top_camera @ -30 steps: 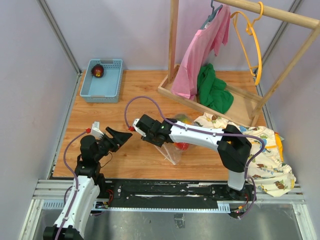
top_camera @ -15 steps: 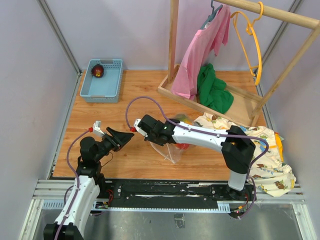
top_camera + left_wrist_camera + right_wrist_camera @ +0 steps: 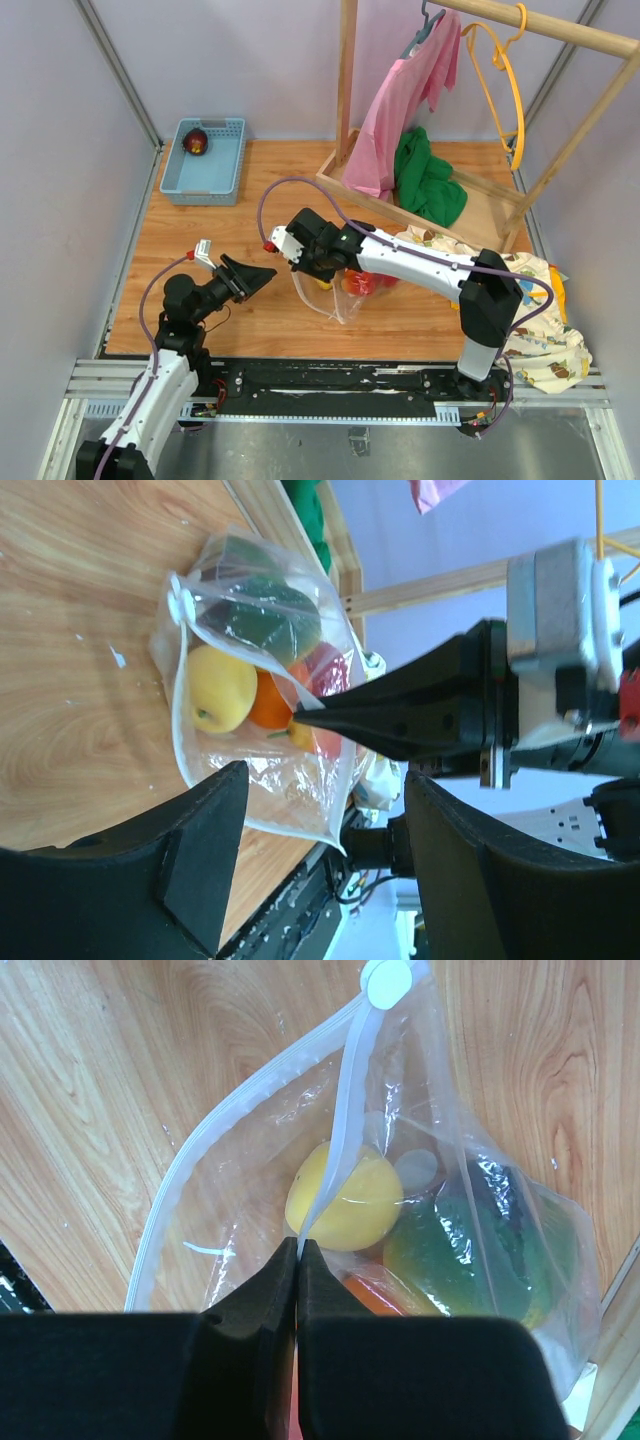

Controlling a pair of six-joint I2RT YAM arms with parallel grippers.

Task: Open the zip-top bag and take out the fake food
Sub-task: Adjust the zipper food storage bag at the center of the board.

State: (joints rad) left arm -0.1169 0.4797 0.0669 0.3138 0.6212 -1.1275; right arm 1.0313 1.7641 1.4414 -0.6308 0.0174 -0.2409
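Wooden tabletop point(image 3: 186, 237) holds the zip-top bag point(image 3: 345, 295) near its middle, fake food point(image 3: 262, 650) inside. Its zip strip point(image 3: 240, 1085) edge faces the left gripper point(image 3: 262, 272), which hovers near it with jaws apart; the right gripper point(image 3: 298, 1248) is pinched together on one lip of that strip.

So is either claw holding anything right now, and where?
The right gripper is pinched shut on the zip-top bag, on one lip of its white zip strip. The left gripper is open, holding nothing.
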